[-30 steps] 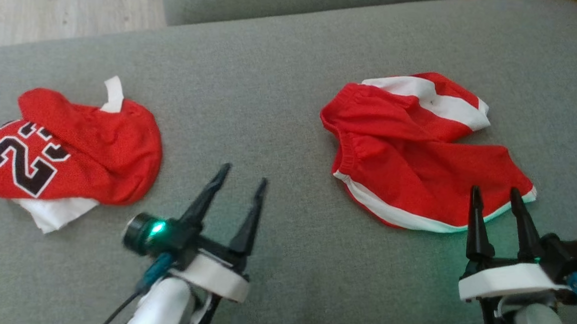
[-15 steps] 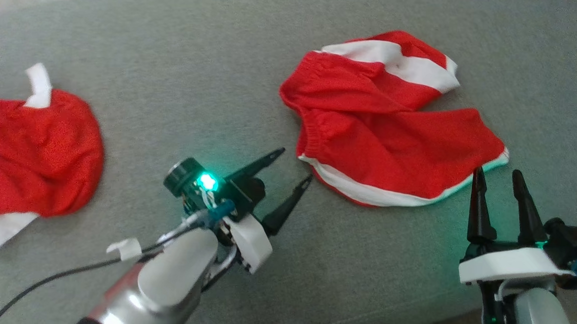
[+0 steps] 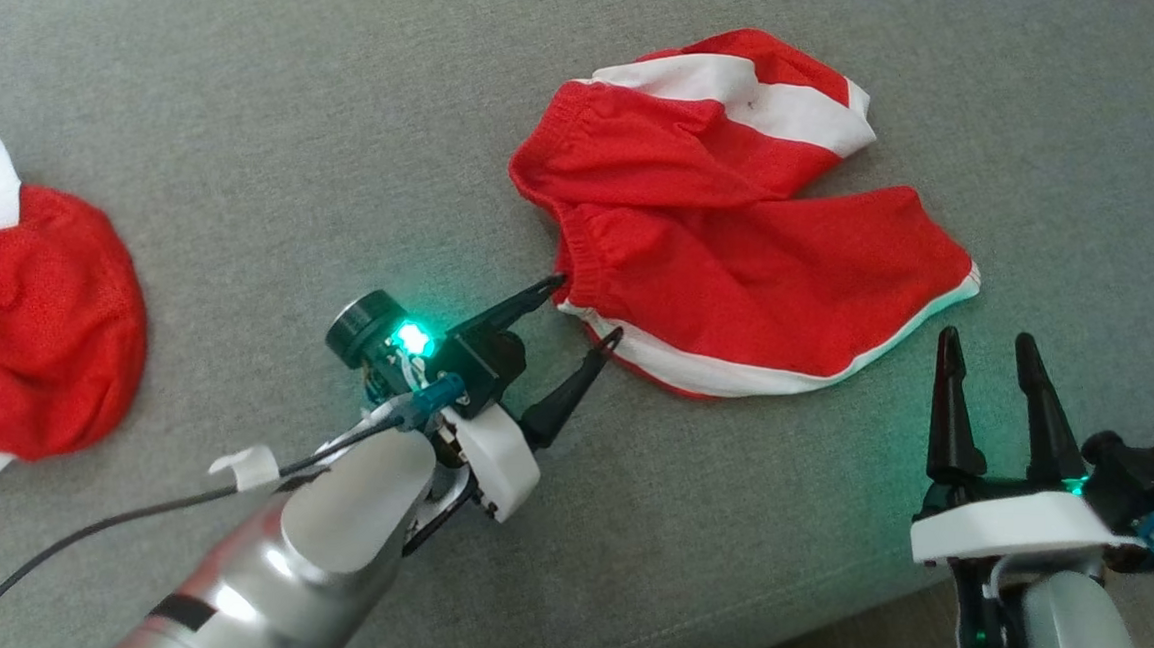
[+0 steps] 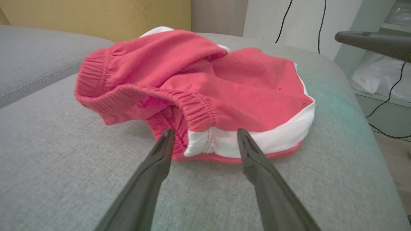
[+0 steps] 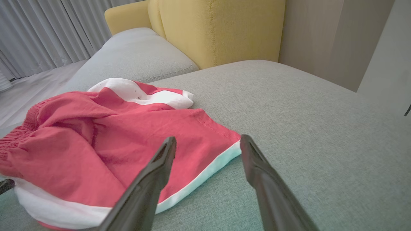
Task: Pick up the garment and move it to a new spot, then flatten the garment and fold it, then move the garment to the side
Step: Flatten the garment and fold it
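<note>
The red shorts (image 3: 741, 264) lie crumpled on the grey sofa cushion (image 3: 300, 97), well apart from a red jersey (image 3: 26, 330) at the robot's left. Both grippers are wide open and empty: the left gripper (image 3: 585, 309) has its fingertips at the corner where the ribbed waistband (image 4: 192, 106) meets the white stripe (image 4: 224, 144), and the right gripper (image 3: 987, 336) sits just short of the leg hem (image 5: 205, 173). To pick up cleanly, the left should straddle the waistband fully and low enough to catch both layers, yet not the cushion cloth, before closing; the right taking the hem would keep the shorts spread rather than bunched.
</note>
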Motion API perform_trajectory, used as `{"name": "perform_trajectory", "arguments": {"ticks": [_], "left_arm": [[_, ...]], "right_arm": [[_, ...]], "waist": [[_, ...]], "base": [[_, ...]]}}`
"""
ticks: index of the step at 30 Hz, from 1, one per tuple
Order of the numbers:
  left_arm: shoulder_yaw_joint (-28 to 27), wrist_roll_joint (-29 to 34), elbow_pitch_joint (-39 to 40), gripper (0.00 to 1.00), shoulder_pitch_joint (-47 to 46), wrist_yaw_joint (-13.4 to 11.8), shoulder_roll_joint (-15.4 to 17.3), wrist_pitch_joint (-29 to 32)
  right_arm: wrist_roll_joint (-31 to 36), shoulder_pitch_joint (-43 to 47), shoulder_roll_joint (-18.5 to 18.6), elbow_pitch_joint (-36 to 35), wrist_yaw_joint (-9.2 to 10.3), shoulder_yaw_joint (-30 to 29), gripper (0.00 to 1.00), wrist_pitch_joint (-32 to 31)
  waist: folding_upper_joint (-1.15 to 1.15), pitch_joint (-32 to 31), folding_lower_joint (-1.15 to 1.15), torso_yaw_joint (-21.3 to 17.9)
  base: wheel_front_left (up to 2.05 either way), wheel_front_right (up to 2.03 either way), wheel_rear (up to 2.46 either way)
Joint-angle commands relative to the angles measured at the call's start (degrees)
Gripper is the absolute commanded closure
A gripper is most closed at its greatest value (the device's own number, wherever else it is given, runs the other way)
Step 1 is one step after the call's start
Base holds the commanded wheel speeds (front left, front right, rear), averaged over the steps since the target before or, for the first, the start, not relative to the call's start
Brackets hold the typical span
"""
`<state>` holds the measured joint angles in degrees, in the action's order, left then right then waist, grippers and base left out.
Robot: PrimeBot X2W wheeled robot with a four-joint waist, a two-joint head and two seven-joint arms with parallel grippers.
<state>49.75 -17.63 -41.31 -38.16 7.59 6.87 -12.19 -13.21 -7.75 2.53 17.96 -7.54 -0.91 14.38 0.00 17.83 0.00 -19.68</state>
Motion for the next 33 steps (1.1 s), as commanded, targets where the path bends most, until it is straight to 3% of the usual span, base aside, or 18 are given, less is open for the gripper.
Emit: {"name": "perform_trajectory", "arguments": {"ticks": [1, 2, 3, 4, 17, 33], "left_arm": [[-0.95, -0.75, 1.27, 0.00, -2.58, -0.10, 0.10, -0.77], [-0.72, -1.07, 1.36, 0.31, -2.63, -0.10, 0.09, -1.05], [-0.51, -1.32, 1.46, 0.81, -2.65, -0.10, 0.10, -1.29], [-0.28, -1.49, 1.59, 1.00, -2.62, -0.10, 0.15, -1.50], [-0.99, -2.54, 5.71, 1.00, 0.72, -0.72, 1.47, -2.73], [-1.56, -2.16, 10.97, 1.00, 4.06, -1.77, 2.72, -2.80]], "right_arm": [[-0.49, -1.47, 0.34, -1.62, 0.05, 1.26, 0.00, 0.61], [-0.47, -1.48, 0.34, -1.59, 0.05, 1.25, 0.00, 0.61], [-0.43, -1.53, 0.34, -1.56, 0.05, 1.18, 0.00, 0.61], [-0.39, -1.56, 0.34, -1.52, 0.05, 1.06, 0.00, 0.61], [3.62, -1.42, 0.34, 2.14, 0.05, -2.59, 0.00, 0.42], [7.56, -7.17, 0.34, 16.11, 0.05, -12.07, 0.00, -5.83]], "waist": [[0.00, -0.04, 0.00, -0.07], [0.00, -0.07, 0.00, -0.09], [0.00, -0.11, 0.00, -0.05], [0.00, -0.18, 0.00, 0.05], [0.00, -3.55, 0.00, 5.47], [0.00, -4.65, 0.00, 9.38]], "base": [[0.00, 0.00, 0.00], [0.00, 0.00, 0.00], [0.00, 0.00, 0.00], [0.00, 0.00, 0.00], [0.00, 0.00, 0.00], [0.00, 0.00, 0.00]]}}
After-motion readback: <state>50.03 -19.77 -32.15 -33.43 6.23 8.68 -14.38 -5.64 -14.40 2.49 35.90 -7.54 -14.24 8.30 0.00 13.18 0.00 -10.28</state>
